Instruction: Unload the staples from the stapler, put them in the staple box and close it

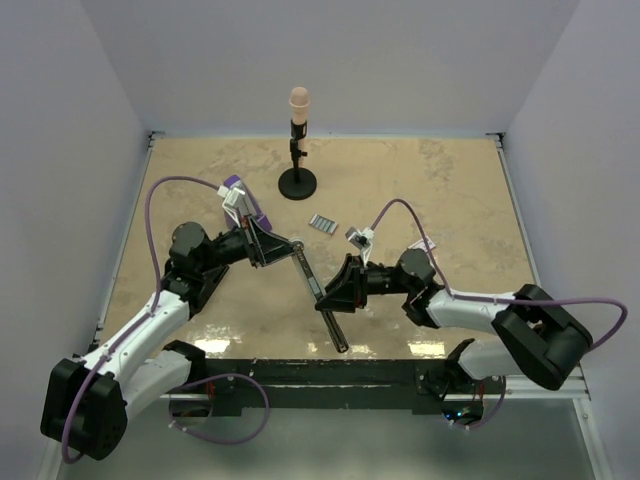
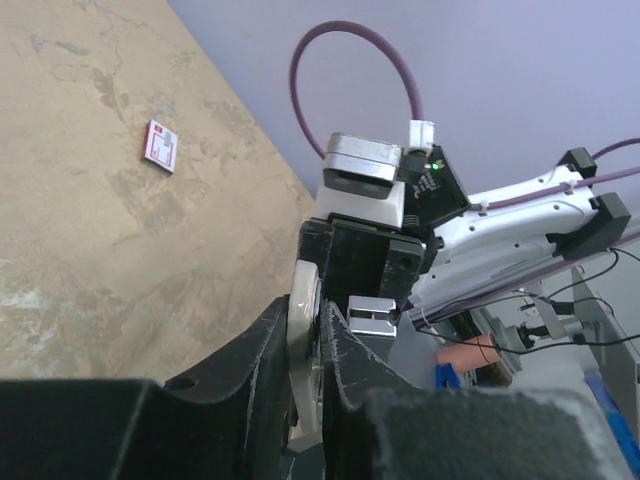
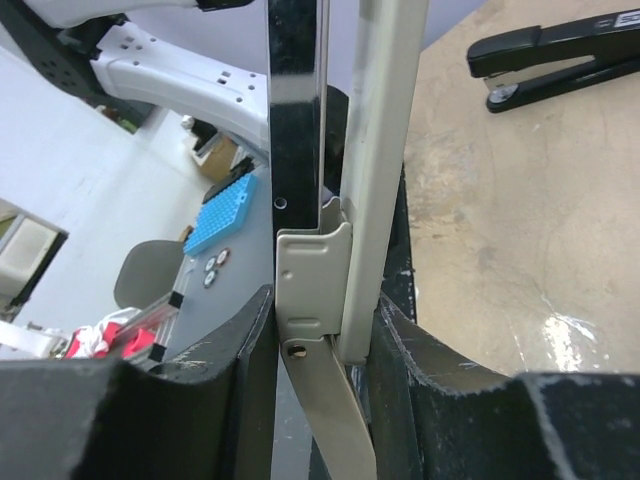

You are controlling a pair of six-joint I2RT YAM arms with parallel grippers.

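Observation:
The stapler (image 1: 306,272) is a long slim black and grey-metal bar held slanted above the table between both arms. My left gripper (image 1: 287,248) is shut on its far end. In the left wrist view a silver metal part of the stapler (image 2: 303,335) is pinched between the fingers of the left gripper (image 2: 308,310). My right gripper (image 1: 333,292) is shut on the stapler's middle. In the right wrist view the right gripper (image 3: 325,298) presses both sides of the stapler (image 3: 375,150), where a black bar and a grey channel meet at a hinge plate. The staples lie on the table.
A small pink-and-white card (image 1: 322,223) (image 2: 160,146) lies on the tan table beyond the stapler. A black round-based stand (image 1: 297,183) with a pink top stands at the back. A black stapler-shaped object (image 3: 560,55) lies on the table in the right wrist view.

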